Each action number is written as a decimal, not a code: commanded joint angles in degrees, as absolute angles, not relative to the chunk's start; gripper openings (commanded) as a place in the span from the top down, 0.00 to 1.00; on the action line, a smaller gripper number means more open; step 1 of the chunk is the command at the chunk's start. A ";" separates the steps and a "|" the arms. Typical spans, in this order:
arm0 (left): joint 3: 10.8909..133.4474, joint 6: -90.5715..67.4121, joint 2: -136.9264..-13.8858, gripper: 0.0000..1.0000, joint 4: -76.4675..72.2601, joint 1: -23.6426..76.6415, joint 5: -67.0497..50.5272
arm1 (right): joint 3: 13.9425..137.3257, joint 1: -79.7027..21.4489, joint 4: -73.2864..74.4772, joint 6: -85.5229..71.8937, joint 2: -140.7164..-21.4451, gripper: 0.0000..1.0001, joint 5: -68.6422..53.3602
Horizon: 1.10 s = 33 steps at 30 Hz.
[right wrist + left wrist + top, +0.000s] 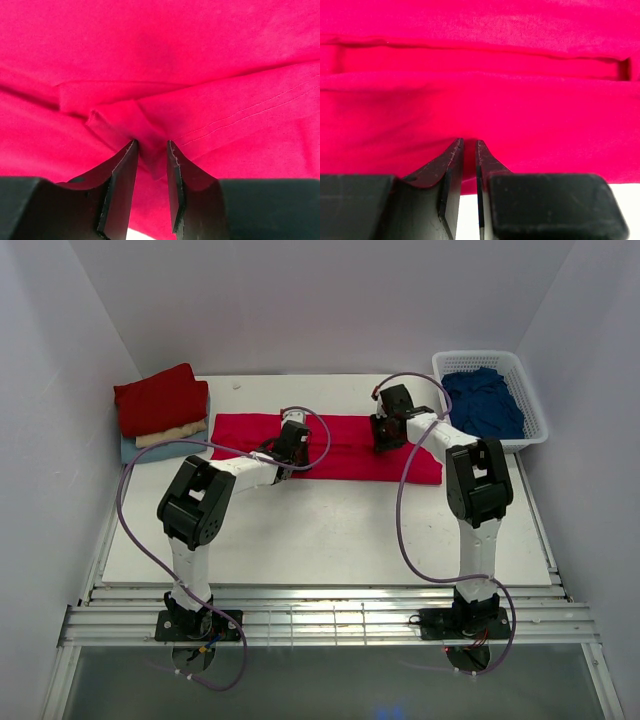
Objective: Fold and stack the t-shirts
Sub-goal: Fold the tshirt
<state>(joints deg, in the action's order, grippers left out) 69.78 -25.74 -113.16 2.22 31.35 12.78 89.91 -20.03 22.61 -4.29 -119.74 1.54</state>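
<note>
We see the bright crimson-red cloth t-shirt (345,445) folded into a long strip, its long axis running left to right across the far half of the tabletop. The left gripper (469,143) is partly open at its near edge, and the right gripper (151,145) is closing on a raised fold. The wrist views and the top view show both grippers at the shirt. Only the top view shows the stack of folded dark-red, cream and pale-blue t-shirts (160,405) at the far left corner.

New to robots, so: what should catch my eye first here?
The bright crimson-red cloth t-shirt, folded into a long strip mid-table, with the left gripper and right gripper each down on it, partly open. Far left sits a stack of folded shirts, dark red on top; far right, a white plastic lattice basket holds dark blue cloth.
</note>
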 commanded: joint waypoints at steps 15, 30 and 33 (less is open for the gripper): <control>67.15 -26.19 -111.45 0.73 1.85 31.46 13.89 | 101.68 -21.62 26.36 -1.14 -124.36 0.92 10.28; 65.48 -27.25 -111.10 0.74 2.20 31.46 12.31 | 109.79 -21.88 14.86 4.39 -127.71 0.73 20.82; 65.21 -27.25 -110.74 0.74 2.20 31.46 12.13 | 105.66 -21.88 10.91 5.18 -123.94 0.66 21.36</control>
<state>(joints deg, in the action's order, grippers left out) 66.87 -26.96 -112.79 -0.71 31.35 13.10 108.60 -21.98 18.00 3.44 -128.99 17.96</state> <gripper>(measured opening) 0.256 0.316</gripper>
